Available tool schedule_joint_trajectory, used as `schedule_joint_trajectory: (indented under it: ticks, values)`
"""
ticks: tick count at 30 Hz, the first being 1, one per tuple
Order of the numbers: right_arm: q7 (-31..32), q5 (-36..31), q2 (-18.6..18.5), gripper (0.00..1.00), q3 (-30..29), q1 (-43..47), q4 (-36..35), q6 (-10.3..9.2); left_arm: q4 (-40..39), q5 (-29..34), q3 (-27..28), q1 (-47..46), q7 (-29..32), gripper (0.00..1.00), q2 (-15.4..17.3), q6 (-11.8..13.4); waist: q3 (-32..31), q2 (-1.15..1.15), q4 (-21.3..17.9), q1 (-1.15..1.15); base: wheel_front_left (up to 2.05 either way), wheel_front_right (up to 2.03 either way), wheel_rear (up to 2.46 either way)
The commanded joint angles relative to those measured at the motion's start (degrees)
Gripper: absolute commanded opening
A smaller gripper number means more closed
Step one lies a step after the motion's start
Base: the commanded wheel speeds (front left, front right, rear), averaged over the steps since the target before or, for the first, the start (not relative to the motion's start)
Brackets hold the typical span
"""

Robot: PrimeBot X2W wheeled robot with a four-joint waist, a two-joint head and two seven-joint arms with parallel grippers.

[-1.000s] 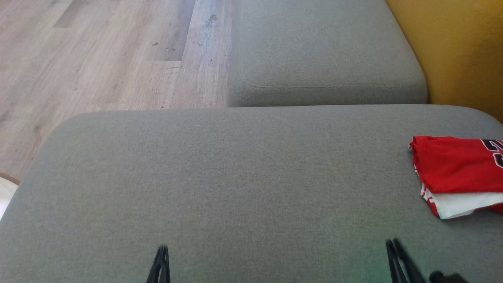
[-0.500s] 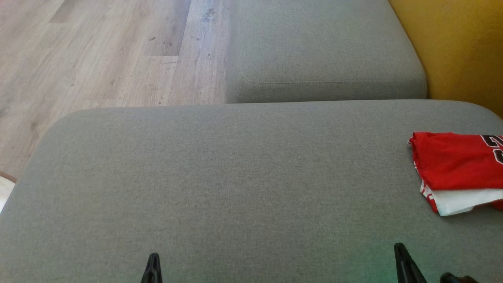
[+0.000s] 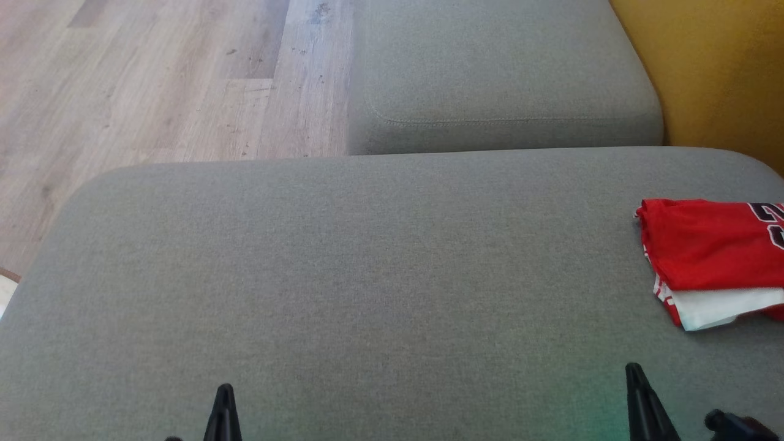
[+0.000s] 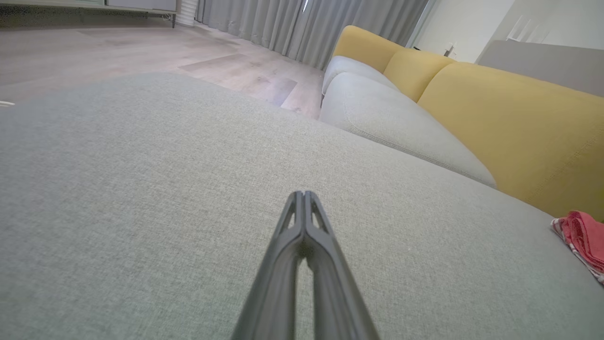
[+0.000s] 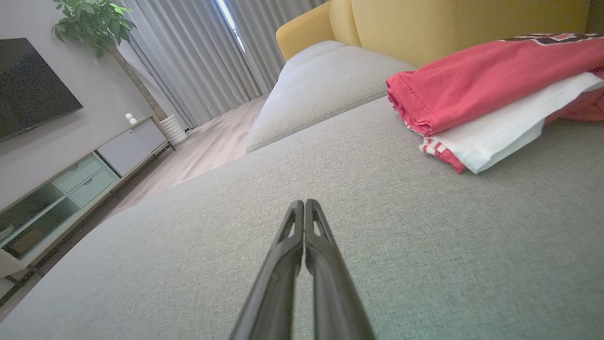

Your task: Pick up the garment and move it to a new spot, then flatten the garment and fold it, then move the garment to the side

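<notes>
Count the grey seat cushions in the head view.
2. The near cushion spans the foreground, red garment at its right; the far cushion sits beyond, top centre. Others may lie off-frame.

A home living room: grey-and-yellow sofa (image 5: 330, 71), wall television (image 5: 33, 80), long curtains (image 5: 188, 61), leafy plant (image 5: 89, 21), wood floor (image 3: 153, 79).

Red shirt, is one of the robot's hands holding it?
Nothing is held. The left hand and right hand are shut and empty; the red shirt lies on the grey cushion, untouched.
</notes>
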Motion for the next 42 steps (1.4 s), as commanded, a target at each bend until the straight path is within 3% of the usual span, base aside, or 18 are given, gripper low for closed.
schedule_joint_trajectory:
  ticks: [1, 42]
  values:
    - [0.34, 2.17, -0.94, 0.00, -0.32, -3.30, -1.52, 0.09, -1.47, -1.97, 1.09, -3.21, 0.32, 0.00, 0.59, -0.34, 0.13, 0.00, -0.07, 0.00, 0.00, 0.00, 0.00]
    - [6.56, 31.13, -1.49, 0.00, -2.96, -11.06, -0.06, 0.22, -0.49, -30.40, 6.88, -9.76, 6.56, 0.00, 1.10, -4.95, 3.13, 0.00, -1.61, 0.00, 0.00, 0.00, 0.00]
